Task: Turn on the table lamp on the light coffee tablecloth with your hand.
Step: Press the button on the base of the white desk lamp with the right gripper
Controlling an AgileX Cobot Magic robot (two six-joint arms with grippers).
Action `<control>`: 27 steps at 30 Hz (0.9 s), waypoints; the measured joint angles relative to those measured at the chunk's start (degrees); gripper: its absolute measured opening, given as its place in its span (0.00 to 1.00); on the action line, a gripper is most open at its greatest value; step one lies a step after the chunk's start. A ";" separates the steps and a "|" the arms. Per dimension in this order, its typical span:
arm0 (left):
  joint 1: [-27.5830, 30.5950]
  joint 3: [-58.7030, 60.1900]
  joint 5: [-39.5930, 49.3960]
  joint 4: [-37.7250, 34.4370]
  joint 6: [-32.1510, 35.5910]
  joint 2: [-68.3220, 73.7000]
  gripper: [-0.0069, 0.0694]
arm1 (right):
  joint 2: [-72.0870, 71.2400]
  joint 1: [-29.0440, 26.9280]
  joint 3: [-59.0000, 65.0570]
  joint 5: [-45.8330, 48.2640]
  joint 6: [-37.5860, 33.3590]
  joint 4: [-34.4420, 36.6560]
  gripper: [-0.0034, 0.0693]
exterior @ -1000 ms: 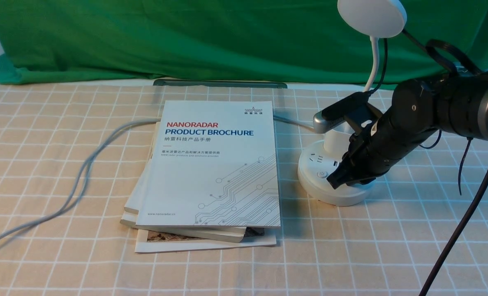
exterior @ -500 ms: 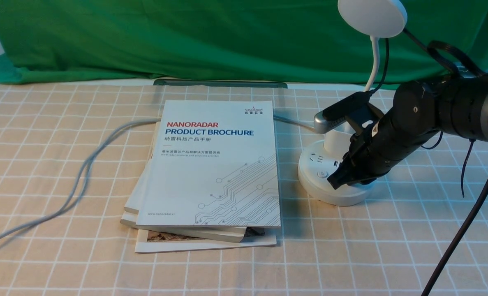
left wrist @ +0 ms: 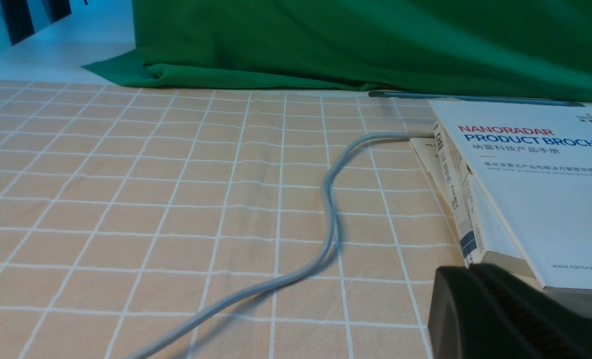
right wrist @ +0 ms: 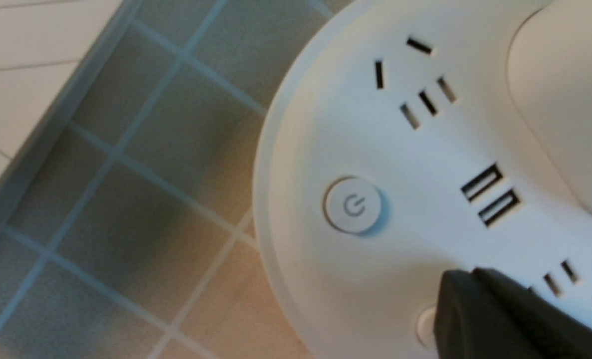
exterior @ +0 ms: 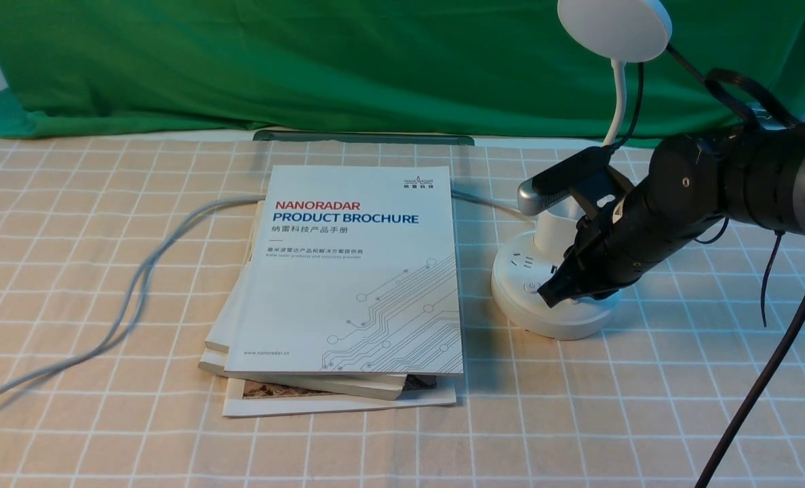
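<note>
now the hand (exterior: 544,297), fingers pressed together on nothing, has eased slightly up and toward the power button (right wrist: 354,205). the button sits just beside its tip, on the table lamp (exterior: 531,318) base underneath. the lamp head (exterior: 614,27) above stays dark, so the press is still to come. the light coffee tablecloth (exterior: 646,379) lies below.

Right arm (exterior: 680,203) angled down; right end effector (exterior: 548,297) closed; left end effector (left wrist: 470,279) closed too.

Staged lab setup: green backdrop (exterior: 307,61) w/ gridded tablecloth (exterior: 104,420).
</note>
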 joint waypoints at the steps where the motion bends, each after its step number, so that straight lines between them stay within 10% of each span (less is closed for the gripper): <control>1: 0.00 0.00 0.00 0.00 0.00 0.00 0.12 | 0.20 0.00 -0.12 -0.14 0.00 0.00 0.09; 27: 0.00 0.00 0.00 0.00 0.00 0.00 0.12 | -5.70 -0.76 4.03 -5.04 1.08 0.03 0.09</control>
